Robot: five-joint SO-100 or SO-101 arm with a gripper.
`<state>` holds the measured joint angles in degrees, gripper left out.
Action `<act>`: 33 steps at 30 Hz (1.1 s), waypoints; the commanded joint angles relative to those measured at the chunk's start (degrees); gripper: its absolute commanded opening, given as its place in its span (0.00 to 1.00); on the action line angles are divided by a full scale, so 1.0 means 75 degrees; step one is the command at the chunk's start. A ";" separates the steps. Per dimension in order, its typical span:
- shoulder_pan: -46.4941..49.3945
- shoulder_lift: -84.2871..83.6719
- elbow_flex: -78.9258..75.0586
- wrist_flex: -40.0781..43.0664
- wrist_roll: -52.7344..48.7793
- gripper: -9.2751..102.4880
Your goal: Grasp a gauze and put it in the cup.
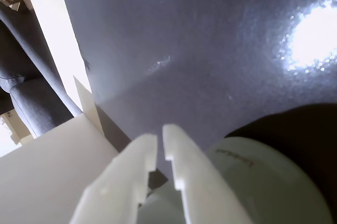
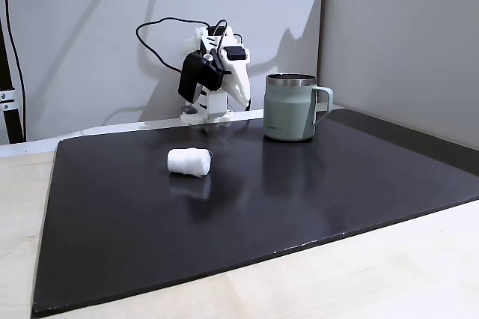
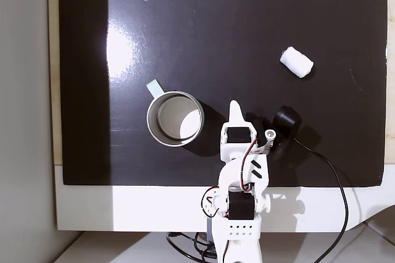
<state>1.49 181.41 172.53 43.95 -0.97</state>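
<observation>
The gauze (image 2: 188, 162) (image 3: 296, 62), a small white roll, lies on its side on the black mat. The cup (image 2: 290, 107) (image 3: 149, 121), a sage-green mug with a steel rim, stands upright near the mat's back edge with nothing visible inside. My gripper (image 2: 243, 94) (image 3: 235, 105) reaches over the mat in front of the arm's base, beside the cup and well away from the gauze. In the wrist view its white fingers (image 1: 176, 155) lie close together with nothing between them; the gripper (image 1: 159, 137) is shut. A pale rounded surface (image 1: 263, 182) at lower right may be the cup; I cannot tell.
The black mat (image 2: 262, 207) (image 3: 216, 16) covers most of the light table. Grey walls stand behind and to one side. A black cable (image 3: 333, 176) trails from the wrist camera over the mat's edge.
</observation>
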 commanded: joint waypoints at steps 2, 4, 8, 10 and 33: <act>0.0293 0.0094 -0.0305 0.0152 0.0059 0.08; 0.0492 0.0094 -0.0680 0.0410 0.0070 0.08; 0.0586 -0.0281 -0.1711 0.0879 0.0117 0.08; 0.0621 -0.0949 -0.2379 0.1020 0.0340 0.08; 0.2613 -1.0500 -1.1777 0.5777 0.2930 0.08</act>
<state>19.95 109.42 96.06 81.39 20.48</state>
